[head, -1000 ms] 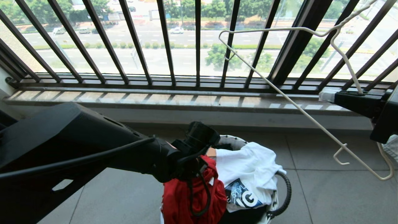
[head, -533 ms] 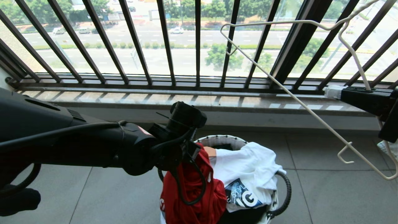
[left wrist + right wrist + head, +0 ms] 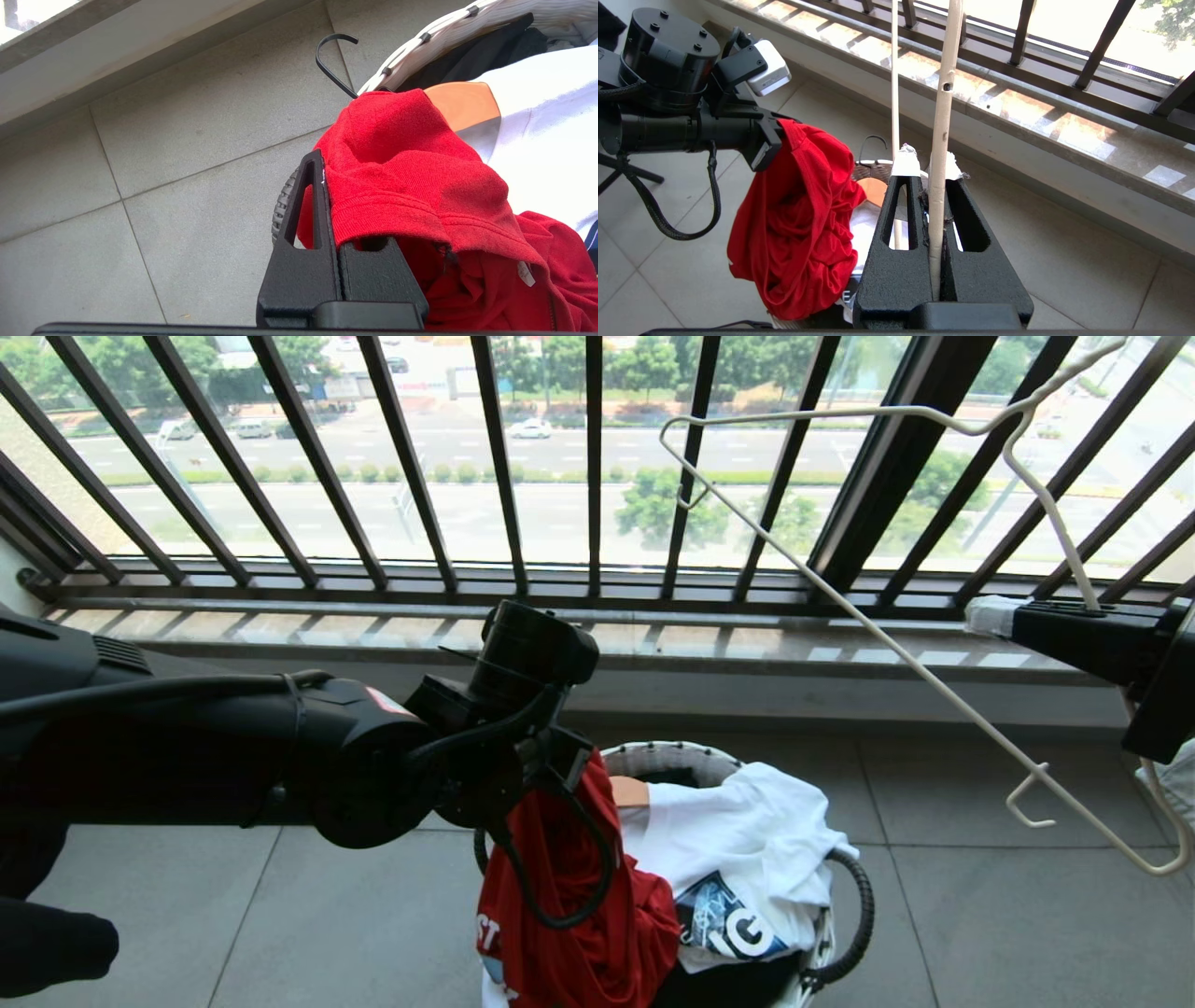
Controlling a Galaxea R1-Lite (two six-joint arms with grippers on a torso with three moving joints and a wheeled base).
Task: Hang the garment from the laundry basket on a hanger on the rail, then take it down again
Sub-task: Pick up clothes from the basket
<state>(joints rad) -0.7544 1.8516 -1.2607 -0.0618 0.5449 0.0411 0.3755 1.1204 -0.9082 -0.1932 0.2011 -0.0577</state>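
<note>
Head view looks forward and down at the laundry basket (image 3: 840,859) before the balcony railing (image 3: 499,467). Left wrist view sits close behind its gripper (image 3: 334,196), facing floor tiles; right wrist view looks across, sharing garment (image 3: 798,224) and basket.

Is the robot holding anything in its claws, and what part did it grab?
Yes, both. The left gripper pinches the red T-shirt by a hemmed edge. The right gripper clamps the white wire hanger on one thin bar.

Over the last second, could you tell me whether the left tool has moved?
Yes. The left tool, shut on the red T-shirt, has risen and shifted left, measured against the laundry basket.
</note>
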